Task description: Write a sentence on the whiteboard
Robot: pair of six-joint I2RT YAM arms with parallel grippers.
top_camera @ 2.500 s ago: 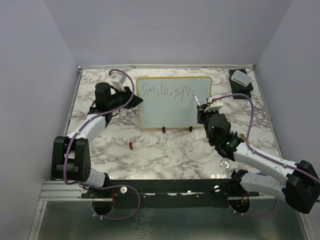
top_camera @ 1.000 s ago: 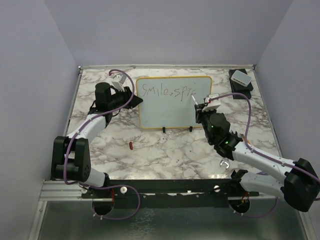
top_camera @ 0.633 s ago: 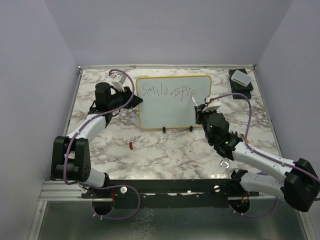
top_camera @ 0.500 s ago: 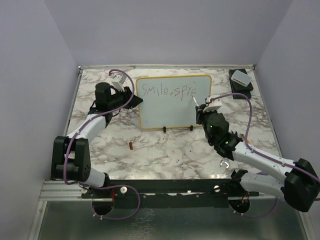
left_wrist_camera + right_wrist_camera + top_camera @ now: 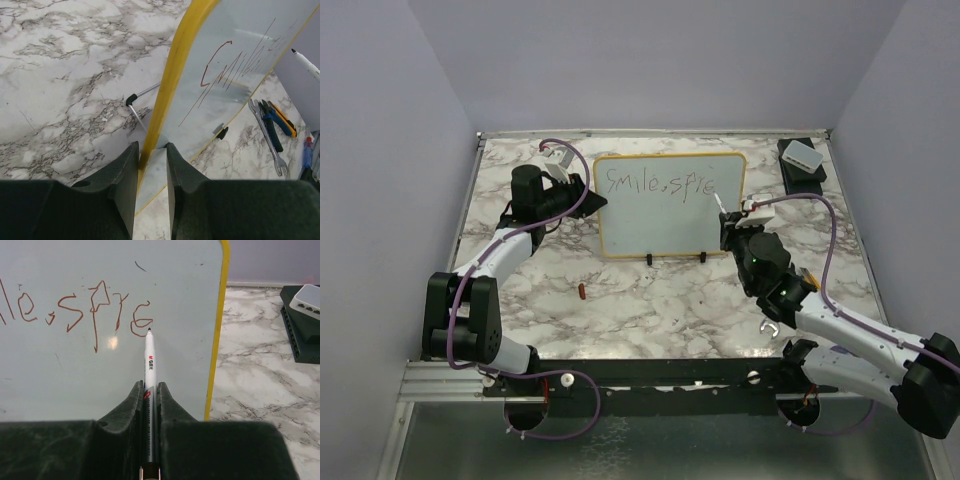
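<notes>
The whiteboard (image 5: 665,225) stands upright at the back middle of the marble table, pale glossy face, yellow rim, black feet. One line of red-brown letters on it (image 5: 80,307) reads "smile, spre" (image 5: 658,182). My left gripper (image 5: 151,150) is shut on the board's left yellow edge (image 5: 172,75); it shows in the top view (image 5: 582,195). My right gripper (image 5: 150,387) is shut on a white marker (image 5: 150,365), whose tip is at or just off the board under the last "e". In the top view the right gripper (image 5: 732,225) is at the board's right edge.
A small red marker cap (image 5: 582,291) lies on the table in front left of the board. A white box on a black base (image 5: 802,158) sits at the back right corner (image 5: 306,302). Pliers and a wrench (image 5: 272,125) lie right of the board.
The "e" after "spr" has been written. My right gripper with the marker has shifted slightly right along the board. The left arm has not moved.
</notes>
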